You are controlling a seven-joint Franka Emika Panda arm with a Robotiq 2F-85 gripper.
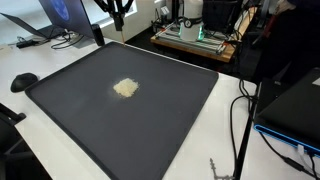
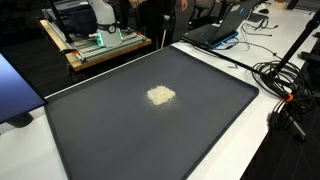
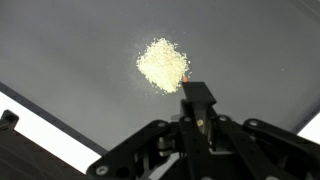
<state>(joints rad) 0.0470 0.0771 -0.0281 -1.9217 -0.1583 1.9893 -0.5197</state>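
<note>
A small pile of pale yellow grains lies near the middle of a large dark grey mat. In the wrist view my gripper hangs above the mat just beside the pile, its two black fingers closed on a thin stick with an orange tip. The pile also shows in both exterior views on the mat. In an exterior view the gripper is high at the mat's far edge, well away from the pile.
The mat lies on a white table. An open laptop stands past one edge. A wooden cart with equipment stands behind. Black cables lie beside the mat. A small black object sits at a corner.
</note>
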